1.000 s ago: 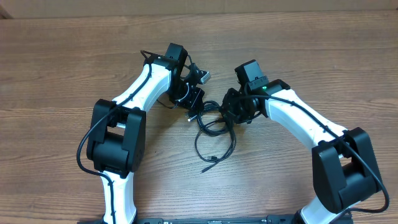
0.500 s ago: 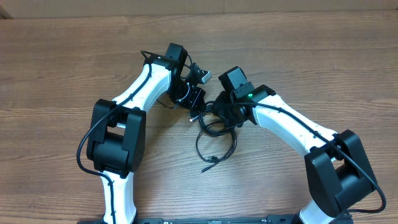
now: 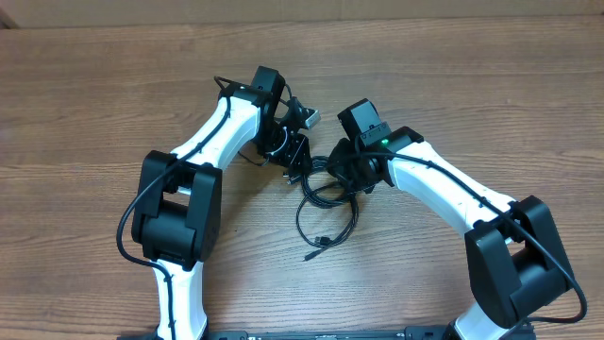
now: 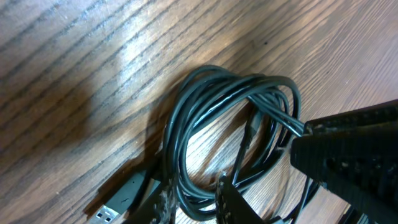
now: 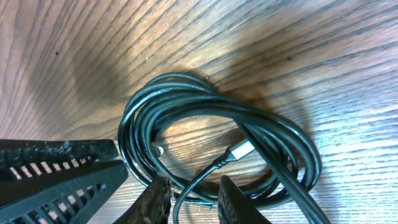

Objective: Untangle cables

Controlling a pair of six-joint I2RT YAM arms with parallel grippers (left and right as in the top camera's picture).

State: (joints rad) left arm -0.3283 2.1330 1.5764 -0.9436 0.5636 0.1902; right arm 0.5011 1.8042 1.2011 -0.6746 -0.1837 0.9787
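Seen from overhead, the coiled cables (image 3: 326,203) are crowded at their 11 o'clock by the left hand (image 3: 296,162) and at 1 o'clock by the right hand (image 3: 347,176), with only a narrow gap between the two. The left arm (image 3: 212,137) bars 9 o'clock and the right arm (image 3: 444,184) bars 3 o'clock. At 6 o'clock, bare bench (image 3: 377,283) leaves a wide lane up to the trailing plug end (image 3: 310,254).

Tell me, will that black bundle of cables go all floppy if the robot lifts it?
Probably floppy: the cables lie in loose curved loops, so they'd likely droop. They look thin, so probably light. The loops overlap, so lifting one strand may drag others along.
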